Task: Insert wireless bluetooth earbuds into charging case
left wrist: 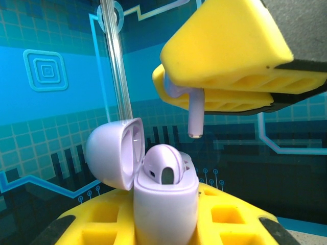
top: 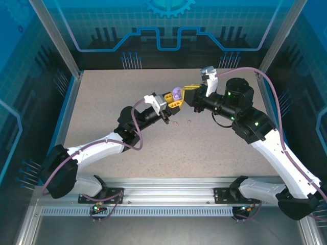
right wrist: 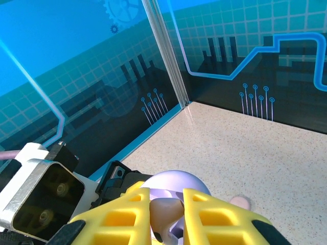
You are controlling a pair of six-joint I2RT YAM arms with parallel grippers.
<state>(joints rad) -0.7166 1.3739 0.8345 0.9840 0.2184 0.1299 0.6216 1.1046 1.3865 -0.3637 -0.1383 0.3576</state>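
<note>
My left gripper (top: 172, 100) is shut on a purple charging case (left wrist: 166, 204), held upright above the table with its lid (left wrist: 113, 153) swung open to the left. One purple earbud (left wrist: 164, 164) sits in the case. Just above it, my right gripper (right wrist: 166, 214) is shut on a second purple earbud (left wrist: 194, 115), whose stem points down a short way above the case's free slot. In the right wrist view the held earbud (right wrist: 166, 210) sits between the yellow fingers (right wrist: 122, 219), over the case (right wrist: 173, 179).
Two pale pink earbuds (top: 175, 123) (top: 189, 121) lie on the speckled table (top: 204, 153) below the grippers; one of them (right wrist: 240, 202) shows beyond my right fingers in the right wrist view. Glass walls with metal posts (right wrist: 166, 51) close off the back and sides.
</note>
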